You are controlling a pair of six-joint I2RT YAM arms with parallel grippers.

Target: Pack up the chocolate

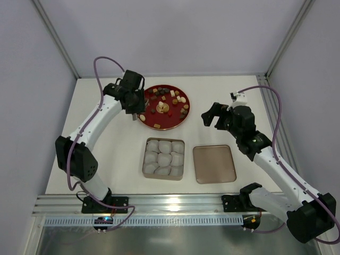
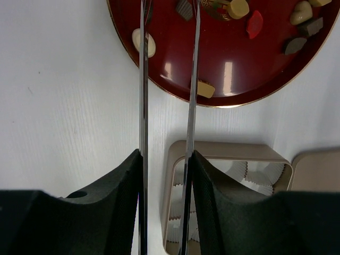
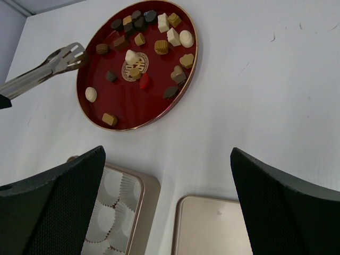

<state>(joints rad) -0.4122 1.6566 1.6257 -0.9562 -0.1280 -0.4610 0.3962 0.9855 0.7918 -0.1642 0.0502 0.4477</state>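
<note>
Chocolate (image 3: 160,47) first: how would you expect it to handle?

Light and hard but easily marked, I'd judge; tiny pieces, some rounded and likely to roll or slip from metal tips. Pinch each gently across its sides, low on the body.

Where is it now?

All the chocolate I can see lies scattered on the red plate (image 3: 149,106), at the far middle of the table (image 1: 106,159), thicker toward the plate's far side. None shows in the tan box (image 1: 144,166).

What holds what?

The left gripper (image 2: 166,164) is clamped around a pair of metal tongs (image 3: 45,69), blades standing apart; their tips sit at the plate's left rim with nothing visible between them. The right gripper (image 3: 167,159) is spread wide, holding nothing, off the plate's right side.

And the containers?

The tan box sits just nearer than the plate, packed with crinkled white paper cups (image 1: 163,158), each looking unfilled. Just right of it lies a shallow tan tray (image 1: 214,163), probably the lid, bare inside. Those cups are flimsy, so I'd lower each piece straight in rather than drop it
</note>
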